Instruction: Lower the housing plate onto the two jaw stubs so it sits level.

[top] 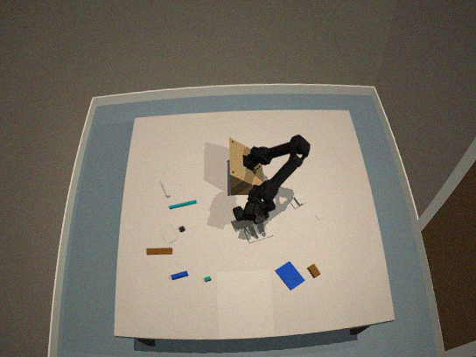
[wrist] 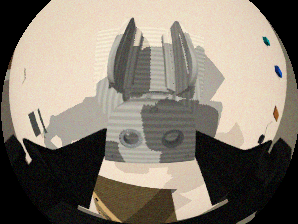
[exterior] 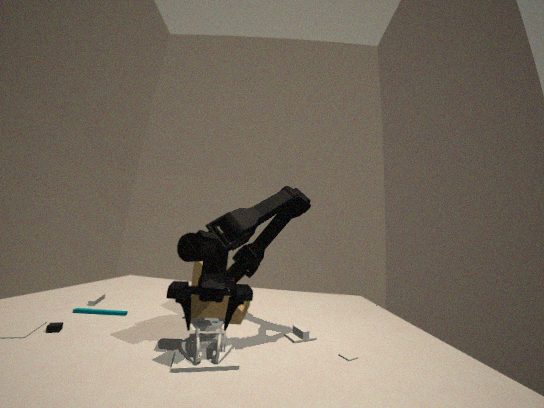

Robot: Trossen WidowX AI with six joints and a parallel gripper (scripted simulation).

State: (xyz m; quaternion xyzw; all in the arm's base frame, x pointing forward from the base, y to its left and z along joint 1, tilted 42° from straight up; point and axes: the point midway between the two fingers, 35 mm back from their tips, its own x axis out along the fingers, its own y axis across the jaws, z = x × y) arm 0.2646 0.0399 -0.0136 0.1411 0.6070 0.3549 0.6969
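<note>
Listener: What fills the scene, biggest first?

Arm: A pale table (top: 328,175) (exterior: 375,380) (wrist: 50,60) spreads across the middle of the top view. My black arm (top: 282,172) (exterior: 272,202) bends over it at centre. Behind my gripper (top: 258,227) (exterior: 208,328) (wrist: 150,135), in the exterior view, is a tan block (top: 240,162) (exterior: 240,311) (wrist: 135,195).

Listener: And your own jaws?

Arm: They stand wide, pinching the grey plate (exterior: 207,324) (wrist: 151,120) between them. It spans the lower centre of the wrist view, with two round holes showing.

Listener: Where is it against the rest?

Arm: In the exterior view it is at lower centre, at the tops of two grey uprights (exterior: 196,347) (wrist: 125,65) over a pale base (top: 261,239) (exterior: 205,369). I cannot tell whether plate and uprights touch, or whether it is seated. I have not let go.

Listener: Anything smaller around?

Arm: In the top view, a blue slab (top: 290,276) lies lower right, a brown block (top: 313,270) just beside it. Towards the left are a teal bar (top: 183,204) (exterior: 100,312), a brown bar (top: 159,251) and, lower, a blue bar (top: 179,275). Smallest are a black cube (top: 182,228) (exterior: 54,327), left of centre, and a teal chip (top: 207,279), below centre.
</note>
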